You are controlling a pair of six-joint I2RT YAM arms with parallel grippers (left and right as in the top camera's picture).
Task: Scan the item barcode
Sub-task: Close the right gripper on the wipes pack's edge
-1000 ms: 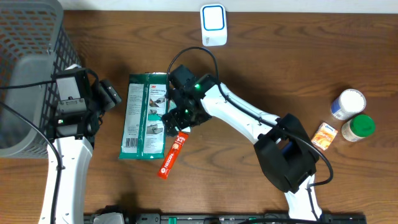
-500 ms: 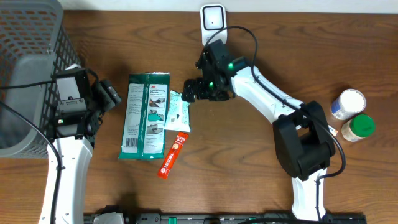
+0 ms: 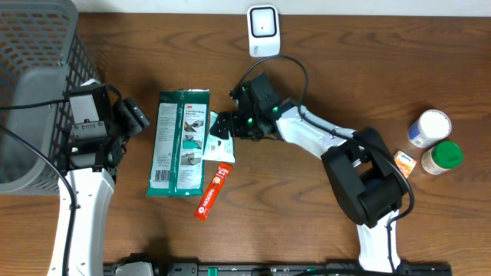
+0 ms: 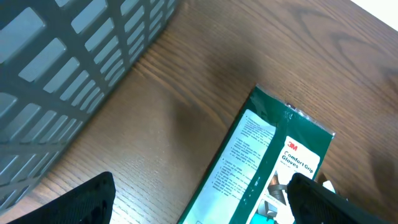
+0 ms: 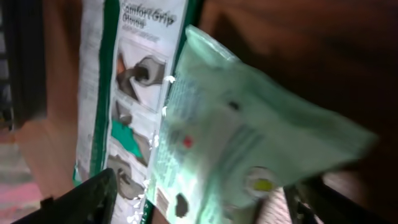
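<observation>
Nearest, the pale green packet (image 3: 219, 146) is still lying flat on the table at the right edge of the gloves pack (image 3: 178, 142), and it is not travelling with the arm. Just beyond it, level with the left gripper (image 3: 134, 116) idling wide open at the left, the right gripper (image 3: 232, 123) is coming back over the packet's far end with jaws wide and holding nothing. It is returning from an empty trip toward the scanner (image 3: 262, 31) at the far edge, so I judge the barcode is still waiting to be shown.

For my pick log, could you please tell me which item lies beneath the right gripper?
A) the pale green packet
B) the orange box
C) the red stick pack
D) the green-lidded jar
A: the right gripper hovers over the pale green packet, which fills its wrist view.
</observation>
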